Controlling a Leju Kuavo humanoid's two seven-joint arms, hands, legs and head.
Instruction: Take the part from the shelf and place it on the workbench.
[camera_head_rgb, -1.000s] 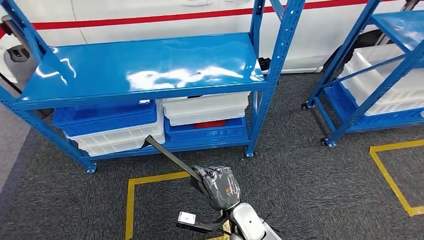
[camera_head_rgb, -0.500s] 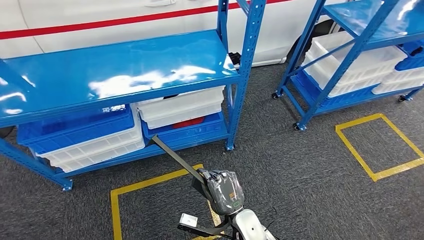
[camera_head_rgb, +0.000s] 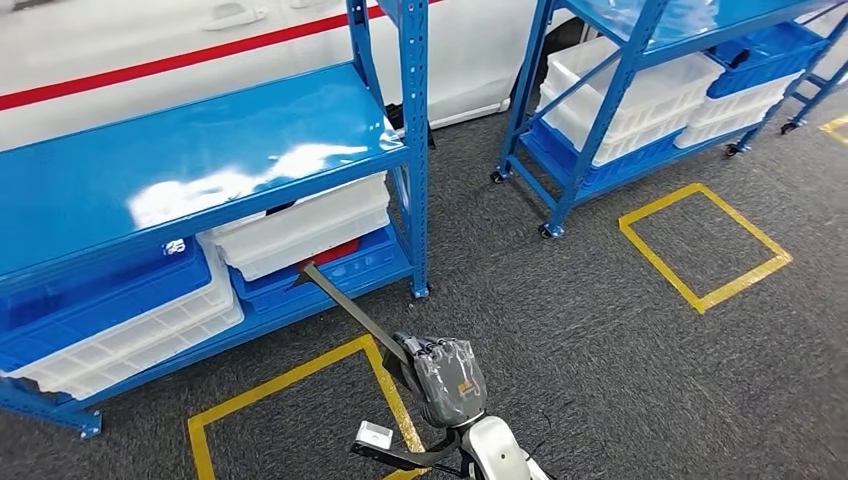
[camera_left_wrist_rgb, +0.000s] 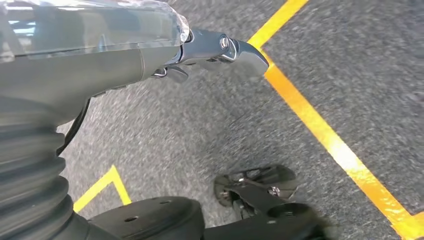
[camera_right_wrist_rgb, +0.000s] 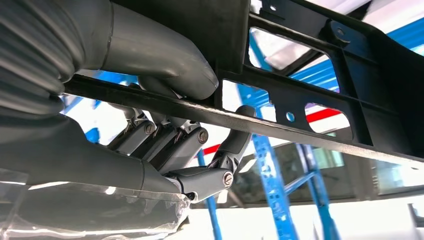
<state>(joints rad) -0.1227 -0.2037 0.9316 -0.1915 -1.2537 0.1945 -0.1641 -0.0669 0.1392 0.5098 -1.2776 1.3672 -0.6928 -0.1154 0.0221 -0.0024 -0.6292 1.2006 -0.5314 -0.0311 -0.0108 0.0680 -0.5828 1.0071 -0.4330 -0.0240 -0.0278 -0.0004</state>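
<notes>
I have the part (camera_head_rgb: 345, 305) in my right hand (camera_head_rgb: 447, 378), fingers (camera_right_wrist_rgb: 200, 145) clamped around one of its bars, thumb over the top. It is a long, flat, dark frame with cut-out windows, clear of the shelf (camera_head_rgb: 200, 150) and carried over the floor (camera_head_rgb: 600, 330). Its long axis runs from the hand forward and to my left, the far tip pointing at the bins (camera_head_rgb: 300, 225) on the lower level; the white piece behind the hand is my wrist camera on its bracket.

My left hand (camera_left_wrist_rgb: 210, 50) hangs low over the floor, above a yellow line (camera_left_wrist_rgb: 320, 130). It holds nothing I can see, and its fingers are open.

I judge the pickup done and the carry under way. No workbench is in my views; ahead I see the shelf, a second shelf (camera_head_rgb: 640, 80) to the right and a yellow square (camera_head_rgb: 705, 245) on the floor. What matters for the next move, I think, is that the long end leads well ahead of the fingers, so any turn sweeps the tip wide. Its nearness to the shelf post (camera_head_rgb: 415, 150) is what I would watch.
</notes>
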